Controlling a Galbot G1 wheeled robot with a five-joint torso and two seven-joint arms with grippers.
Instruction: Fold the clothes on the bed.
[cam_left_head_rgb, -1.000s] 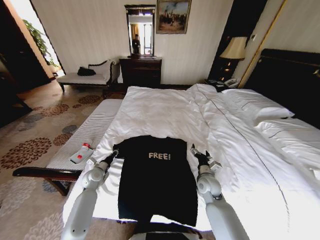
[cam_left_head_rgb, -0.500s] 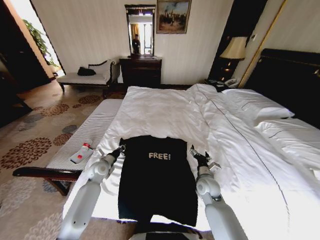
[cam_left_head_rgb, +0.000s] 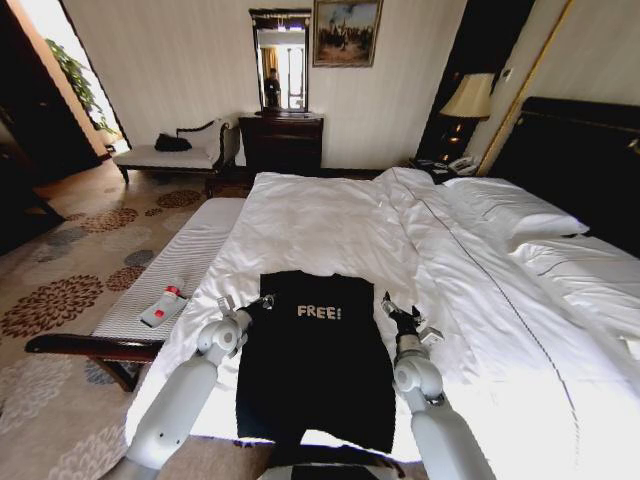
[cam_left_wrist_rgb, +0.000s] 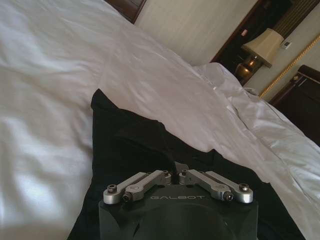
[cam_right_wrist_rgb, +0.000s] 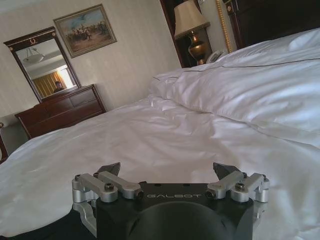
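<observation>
the black t-shirt (cam_left_head_rgb: 315, 355) lies flat near the foot edge of the bed (cam_left_head_rgb: 330, 215), "free!" lettering up, hem toward the robot. the left claw (cam_left_head_rgb: 257, 302) is at the shirt's left shoulder corner. the left wrist view shows its fingers drawn together with a pinch of black cloth (cam_left_wrist_rgb: 150, 150) between the tips, so it appears to be gripping the sleeve. the right claw (cam_left_head_rgb: 400, 312) sits just beside the shirt's right shoulder, over white duvet (cam_right_wrist_rgb: 200, 125), its fingers spread wide and holding nothing.

judgement: the step in hand is a sleeve fold inward. to do it well, the left arm should carry the corner low across the chest, keeping the fold line straight, without dragging the body of the shirt.

the head view gives the whole garment's lie. the wrist views alone settle each claw's grip.
</observation>
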